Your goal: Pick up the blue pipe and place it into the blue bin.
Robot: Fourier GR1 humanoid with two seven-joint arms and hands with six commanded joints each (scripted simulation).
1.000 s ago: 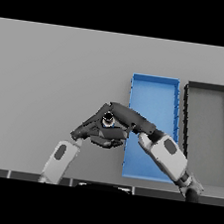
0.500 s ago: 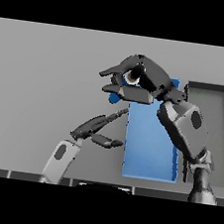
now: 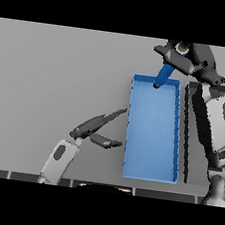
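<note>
Right hand (image 3: pixel 189 62) grasps the blue pipe (image 3: pixel 163 75), which hangs tilted below it over the blue bin's (image 3: pixel 147 175) far end; lowering before release should prevent bouncing out.

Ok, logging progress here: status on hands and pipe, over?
Right robot hand shut on blue pipe, above far end of blue bin. Left robot hand open, beside bin. Nothing in the way.
</note>
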